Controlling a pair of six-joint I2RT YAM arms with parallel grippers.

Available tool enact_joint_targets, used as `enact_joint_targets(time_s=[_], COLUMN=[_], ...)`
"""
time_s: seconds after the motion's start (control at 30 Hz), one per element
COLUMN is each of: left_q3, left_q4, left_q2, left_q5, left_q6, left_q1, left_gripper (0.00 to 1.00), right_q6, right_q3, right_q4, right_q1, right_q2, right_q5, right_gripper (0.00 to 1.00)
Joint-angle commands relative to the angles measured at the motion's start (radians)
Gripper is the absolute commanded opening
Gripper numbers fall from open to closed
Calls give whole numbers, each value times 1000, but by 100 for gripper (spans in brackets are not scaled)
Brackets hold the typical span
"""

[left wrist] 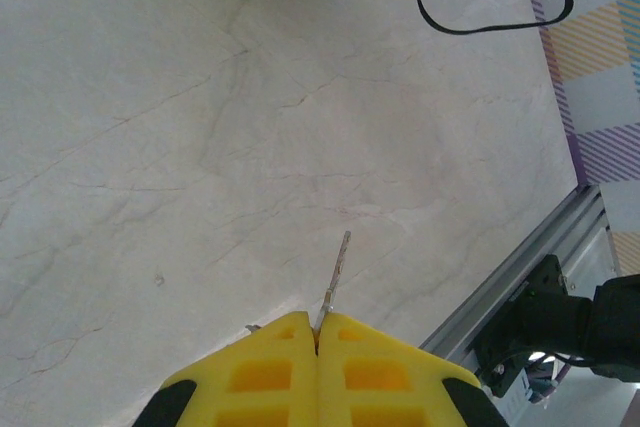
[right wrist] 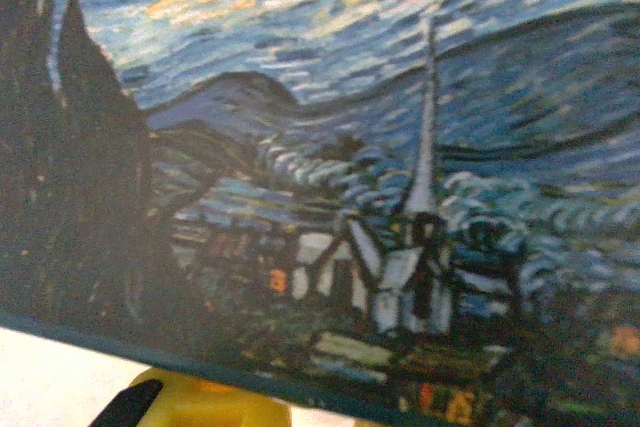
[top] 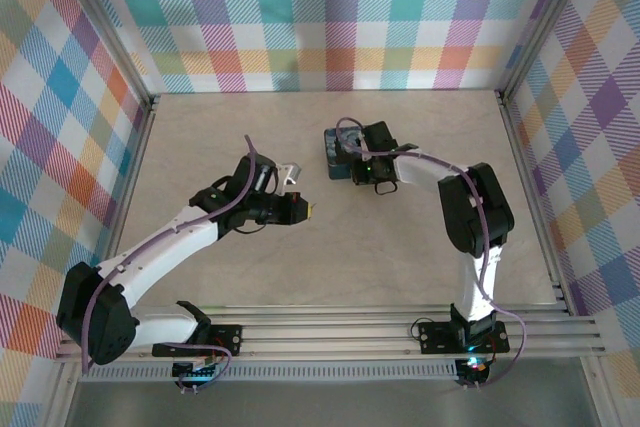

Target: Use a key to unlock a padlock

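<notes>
The left gripper [left wrist: 316,335] pinches the thin key [left wrist: 336,269] by its end, so it may twist loose; whether the right gripper [top: 350,161] is spread, I cannot tell

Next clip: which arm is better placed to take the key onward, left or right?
Left. The left gripper has its jaws shut on the key, blade pointing out over the table. The right gripper sits against the painted tin; whether its jaws hold anything, I cannot tell.
</notes>
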Motion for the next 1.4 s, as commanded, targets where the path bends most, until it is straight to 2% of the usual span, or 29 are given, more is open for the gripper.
enact_joint_targets(time_s=[0.0, 0.27, 0.53, 0.63, 0.77, 0.8, 0.93, 1.03, 1.17, 1.37], left_q3=[-47, -139, -246, -252, -237, -235, -239, -240, -230, -203], left_q4=[86, 236, 423, 426, 392, 388, 369, 363, 345, 302], left_q2=[-14, -88, -135, -127, -104, -103, -101, -100, -102, -101], left_q5=[39, 77, 108, 98, 83, 78, 61, 58, 46, 30], left_q6=[38, 145, 190, 221, 234, 232, 220, 208, 206, 208], left_q1=[6, 4, 1, 1, 0, 0, -2, -3, -3, -3], left_gripper=[0, 0, 0, 0, 0, 0, 0, 0, 0, 0], right_q6=[26, 127, 244, 250, 202, 194, 182, 164, 115, 83], right_q3=[-73, -38, 11, 34, 26, 18, -37, -70, -75, -75], right_q4=[-66, -215, -256, -290, -323, -323, -297, -238, -169, -114], right_q1=[6, 6, 0, -1, 0, 0, 6, 23, 57, 80], right_q2=[-93, -141, -158, -165, -191, -195, -202, -190, -142, -96], right_q5=[-95, -273, -419, -429, -331, -308, -155, -86, -23, 55], right_gripper=[0, 0, 0, 0, 0, 3, 32, 48, 57, 58])
